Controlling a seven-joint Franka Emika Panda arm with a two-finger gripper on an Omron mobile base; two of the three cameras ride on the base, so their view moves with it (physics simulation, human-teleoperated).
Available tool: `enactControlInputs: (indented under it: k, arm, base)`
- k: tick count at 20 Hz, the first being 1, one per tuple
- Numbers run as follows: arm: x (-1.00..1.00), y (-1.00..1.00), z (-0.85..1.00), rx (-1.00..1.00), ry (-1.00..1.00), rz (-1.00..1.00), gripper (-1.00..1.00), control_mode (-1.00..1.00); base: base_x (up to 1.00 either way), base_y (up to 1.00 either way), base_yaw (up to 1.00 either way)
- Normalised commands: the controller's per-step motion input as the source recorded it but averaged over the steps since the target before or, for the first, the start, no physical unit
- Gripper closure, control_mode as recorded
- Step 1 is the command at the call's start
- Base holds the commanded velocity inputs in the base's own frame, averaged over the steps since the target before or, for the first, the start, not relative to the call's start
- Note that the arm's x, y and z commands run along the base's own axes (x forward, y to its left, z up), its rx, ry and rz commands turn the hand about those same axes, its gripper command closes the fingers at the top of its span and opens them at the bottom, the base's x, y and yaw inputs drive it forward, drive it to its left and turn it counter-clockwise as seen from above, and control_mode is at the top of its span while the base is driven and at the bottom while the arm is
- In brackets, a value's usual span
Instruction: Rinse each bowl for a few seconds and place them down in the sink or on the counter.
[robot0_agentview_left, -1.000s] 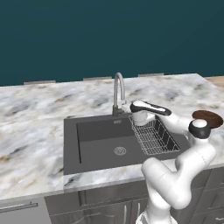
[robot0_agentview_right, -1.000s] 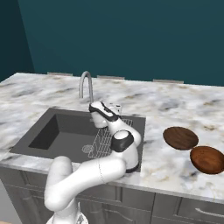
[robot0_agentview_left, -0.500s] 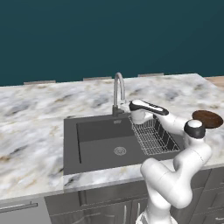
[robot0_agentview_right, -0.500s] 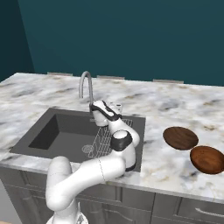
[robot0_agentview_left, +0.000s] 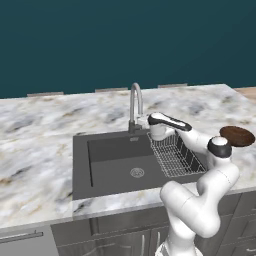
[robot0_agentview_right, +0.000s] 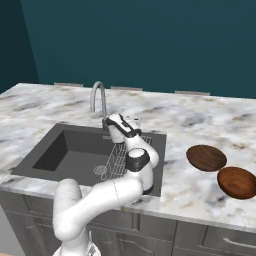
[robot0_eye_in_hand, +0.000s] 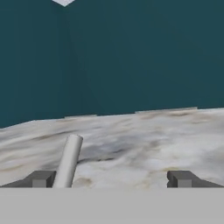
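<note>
While the claw (robot0_agentview_left: 151, 120) hangs just beside the tap (robot0_agentview_left: 135, 102) in the left base view, the sink (robot0_agentview_left: 120, 160) and its wire rack (robot0_agentview_left: 175, 155) lie below it, and one bowl (robot0_agentview_left: 237, 135) sits well off on the counter (robot0_agentview_left: 40, 140).

From the right base view, both bowls (robot0_agentview_right: 206, 157) (robot0_agentview_right: 237, 182) rest on the counter well apart from the claw (robot0_agentview_right: 116, 121).

Through the hand view, its fingers (robot0_eye_in_hand: 41, 179) stand wide apart, holding nothing, the tap (robot0_eye_in_hand: 69, 159) between them.

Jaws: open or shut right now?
Open. In the hand view the gripper shows both fingertips set far apart, nothing clamped between them; the faucet stands just inside one fingertip.
</note>
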Motion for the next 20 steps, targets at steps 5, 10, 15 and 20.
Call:
enactControlInputs:
  k: [5, 10, 15, 20]
  arm:
    - [0.01, -0.51, -0.09, 0.05, 0.01, 0.00, -1.00, -1.00]
    - [0.02, -0.53, -0.12, 0.06, 0.00, 0.00, -1.00, -1.00]
    - [0.02, -0.57, -0.14, 0.06, 0.00, 0.00, -1.00, -1.00]
    - [0.00, -0.64, -0.14, 0.07, 0.01, 0.00, -1.00, -1.00]
  base:
    - [0.00, 0.00, 0.00]
    - [0.00, 0.00, 0.00]
    - [0.00, 0.00, 0.00]
    - [0.00, 0.00, 0.00]
